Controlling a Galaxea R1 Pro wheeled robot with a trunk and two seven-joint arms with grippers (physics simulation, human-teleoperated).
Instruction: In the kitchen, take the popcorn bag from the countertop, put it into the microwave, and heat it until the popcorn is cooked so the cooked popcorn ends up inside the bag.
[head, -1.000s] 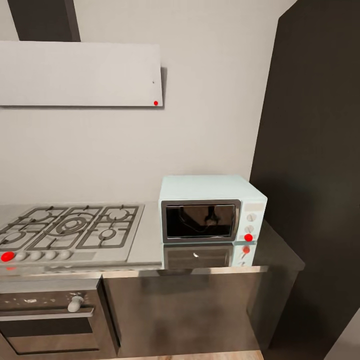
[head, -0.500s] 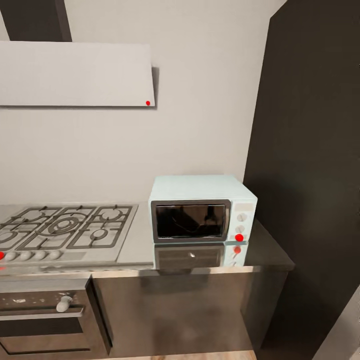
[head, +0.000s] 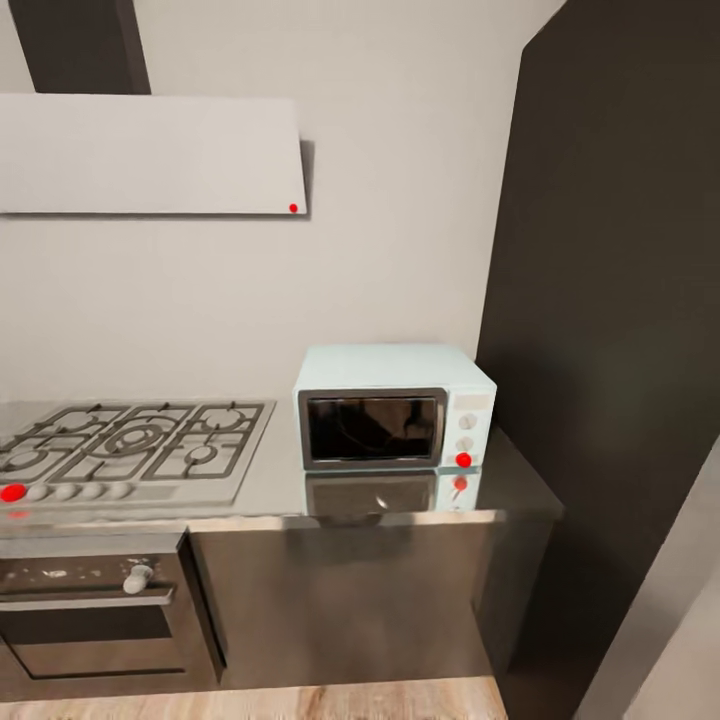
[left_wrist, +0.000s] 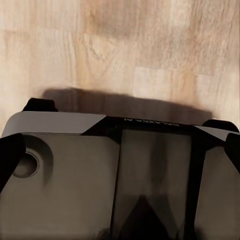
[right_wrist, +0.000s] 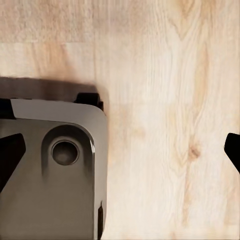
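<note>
Microwave (head: 393, 408) sits shut on the countertop (head: 290, 480), just right of the hob (head: 130, 450) and left of a tall dark cabinet (head: 620, 300). An oven (head: 95, 620) sits under the hob, a hood (head: 150, 155) above. Both wrist views look down at wood floor (right_wrist: 165, 75) and the robot's base (left_wrist: 100, 175); finger tips at the frame edges stand wide apart, holding nothing.

Domestic kitchen. Evidenced by steel gas hob (head: 130, 447) with black grates set into grey table (head: 400, 500), built-in oven (head: 95, 620) beneath, white slab hood (head: 150, 155) on pale wall above, mint-blue microwave (head: 392, 408) beside hob. Dark cabinet fronts (head: 340, 600), tall dark unit (head: 610, 300) and light wood floor (head: 300, 700) noted.
</note>
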